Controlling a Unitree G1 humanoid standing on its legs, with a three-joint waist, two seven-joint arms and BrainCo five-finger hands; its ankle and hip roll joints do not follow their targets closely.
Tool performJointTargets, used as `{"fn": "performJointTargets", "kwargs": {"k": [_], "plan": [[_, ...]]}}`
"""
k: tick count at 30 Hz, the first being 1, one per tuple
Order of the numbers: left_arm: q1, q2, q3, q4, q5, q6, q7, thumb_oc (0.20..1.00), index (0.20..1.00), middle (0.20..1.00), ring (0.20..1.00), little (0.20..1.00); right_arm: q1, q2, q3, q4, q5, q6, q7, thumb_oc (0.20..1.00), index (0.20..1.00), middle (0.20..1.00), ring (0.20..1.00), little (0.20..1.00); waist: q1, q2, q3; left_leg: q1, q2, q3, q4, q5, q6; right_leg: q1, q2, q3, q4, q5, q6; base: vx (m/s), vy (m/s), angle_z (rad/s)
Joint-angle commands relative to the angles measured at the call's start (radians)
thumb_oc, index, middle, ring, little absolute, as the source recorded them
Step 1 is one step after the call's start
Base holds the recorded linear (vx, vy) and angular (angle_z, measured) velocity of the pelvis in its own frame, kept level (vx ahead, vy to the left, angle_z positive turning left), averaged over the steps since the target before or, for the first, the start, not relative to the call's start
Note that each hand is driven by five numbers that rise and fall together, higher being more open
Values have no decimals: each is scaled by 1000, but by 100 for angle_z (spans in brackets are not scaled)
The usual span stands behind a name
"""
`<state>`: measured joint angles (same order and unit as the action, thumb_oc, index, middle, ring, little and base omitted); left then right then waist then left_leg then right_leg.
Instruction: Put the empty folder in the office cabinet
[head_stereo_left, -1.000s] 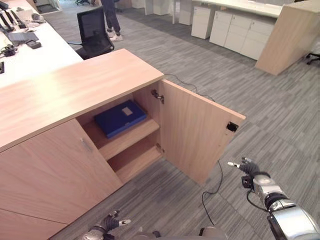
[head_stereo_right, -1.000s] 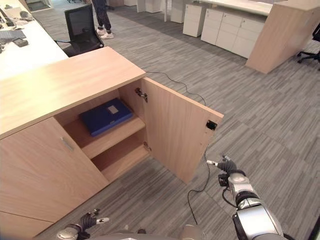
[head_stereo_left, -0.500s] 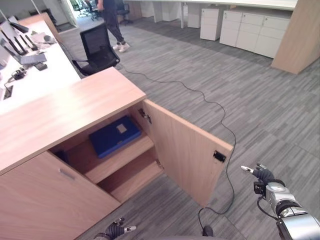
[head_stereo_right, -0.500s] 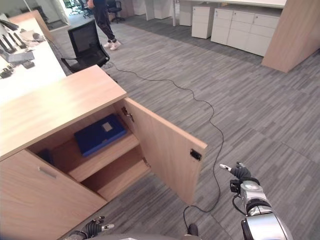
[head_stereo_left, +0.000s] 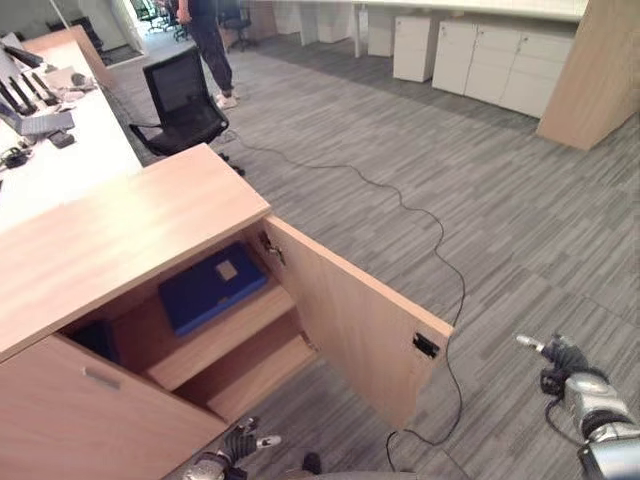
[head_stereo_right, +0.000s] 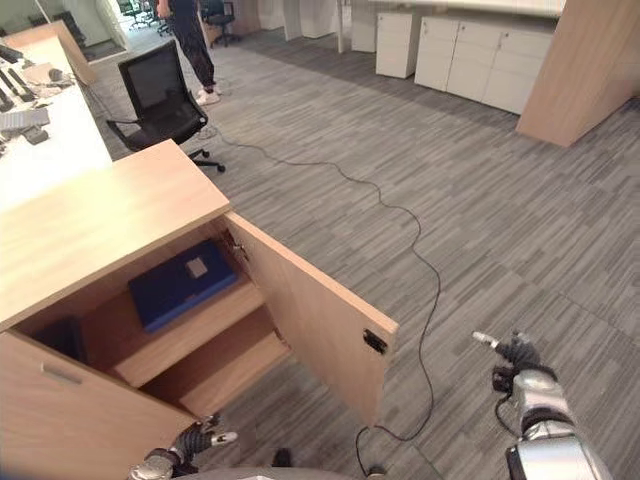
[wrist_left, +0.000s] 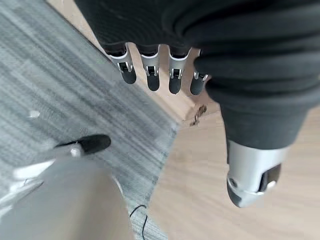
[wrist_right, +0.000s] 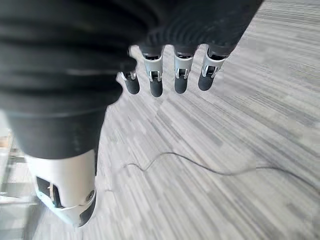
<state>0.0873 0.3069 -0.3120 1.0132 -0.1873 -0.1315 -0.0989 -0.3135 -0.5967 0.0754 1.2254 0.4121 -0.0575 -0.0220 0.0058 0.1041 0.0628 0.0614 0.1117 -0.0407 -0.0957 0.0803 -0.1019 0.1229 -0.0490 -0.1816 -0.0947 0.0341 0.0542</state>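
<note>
A blue folder lies flat on the upper shelf of the wooden office cabinet, whose right door stands wide open. My left hand hangs low in front of the cabinet with relaxed fingers and nothing in it. Off to the right, my right hand is over the carpet, well clear of the door; its fingers are straight and it holds nothing.
A black cable runs across the grey carpet past the open door. A black office chair stands behind the cabinet, with a person's legs beyond it. A white desk with devices lies at the left, white drawer units at the back.
The camera has shifted, so the whole scene sits differently in view. My right hand has moved further right, away from the door. The folder stays on the shelf.
</note>
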Motion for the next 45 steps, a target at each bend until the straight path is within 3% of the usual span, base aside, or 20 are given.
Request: {"fn": "performJointTargets", "kwargs": {"k": [1,14,20,23,28,35,36,37,38,42,45], "plan": [[-32,46,11,7,8,-33,7,1000,1000,1000,1000,1000,-71,18,11,30,4,-31,-3,1000,1000,1000,1000,1000,43,-70,-14,56,10,-3,18,-99,-21,-2,-130,50,25,-37,113,44,41,-25],[-19,60,11,-62,4,-23,2,1000,1000,1000,1000,1000,-58,199,121,-16,-62,-19,14,1000,1000,1000,1000,1000,72,-86,-18,70,-4,-6,8,-111,-1,11,-148,39,34,-40,129,17,37,1],[-39,46,49,0,13,-18,22,1000,1000,1000,1000,1000,25,299,219,-148,-117,-26,43,1000,1000,1000,1000,1000,86,-104,-12,62,1,-29,8,-102,-2,14,-146,24,39,-49,125,-14,0,3],[-40,46,57,10,13,-18,24,1000,1000,1000,1000,1000,47,307,225,-182,-120,-28,47,1000,1000,1000,1000,1000,84,-106,-12,60,2,-33,8,-101,-3,14,-145,22,40,-51,124,-17,-20,7],[-52,37,99,84,30,-17,44,1000,1000,1000,1000,1000,178,349,328,-341,-175,-41,103,1000,1000,1000,1000,1000,95,-110,-1,36,14,-67,8,-79,-24,18,-135,-15,41,-67,113,-43,-56,16],[-77,27,92,115,16,-16,57,1000,1000,1000,1000,1000,167,378,410,-427,-141,-56,128,1000,1000,1000,1000,1000,130,-82,41,-81,6,-138,11,-7,-73,0,-133,-101,19,-67,105,-139,-35,36],[-90,20,89,121,14,-15,68,1000,1000,1000,1000,1000,147,381,435,-436,-130,-60,125,1000,1000,1000,1000,1000,133,-83,65,-133,14,-103,35,18,-91,-10,-147,-129,14,-67,110,-310,102,87],[-105,8,85,122,19,-10,72,1000,1000,1000,1000,1000,116,381,463,-439,-126,-61,123,1000,1000,1000,1000,1000,110,-94,87,-164,68,88,104,32,-90,-15,-182,-177,20,-52,115,-346,179,168],[-98,5,85,113,22,-8,68,1000,1000,1000,1000,1000,81,391,494,-429,-138,-51,126,1000,1000,1000,1000,1000,99,-98,83,-141,134,195,149,21,-93,-24,-199,-203,23,-39,116,-244,206,178],[-84,-1,88,136,35,-8,73,1000,1000,1000,1000,1000,46,390,535,-461,-162,-38,151,1000,1000,1000,1000,1000,96,-87,67,-60,183,157,183,10,-116,-15,-222,-237,34,-19,113,-72,175,55],[-83,-7,77,144,56,5,67,1000,1000,1000,1000,1000,52,392,520,-453,-142,-32,148,1000,1000,1000,1000,1000,82,-79,36,-2,190,252,111,-17,-113,-13,-250,-305,52,-1,126,-2,201,75]]}}
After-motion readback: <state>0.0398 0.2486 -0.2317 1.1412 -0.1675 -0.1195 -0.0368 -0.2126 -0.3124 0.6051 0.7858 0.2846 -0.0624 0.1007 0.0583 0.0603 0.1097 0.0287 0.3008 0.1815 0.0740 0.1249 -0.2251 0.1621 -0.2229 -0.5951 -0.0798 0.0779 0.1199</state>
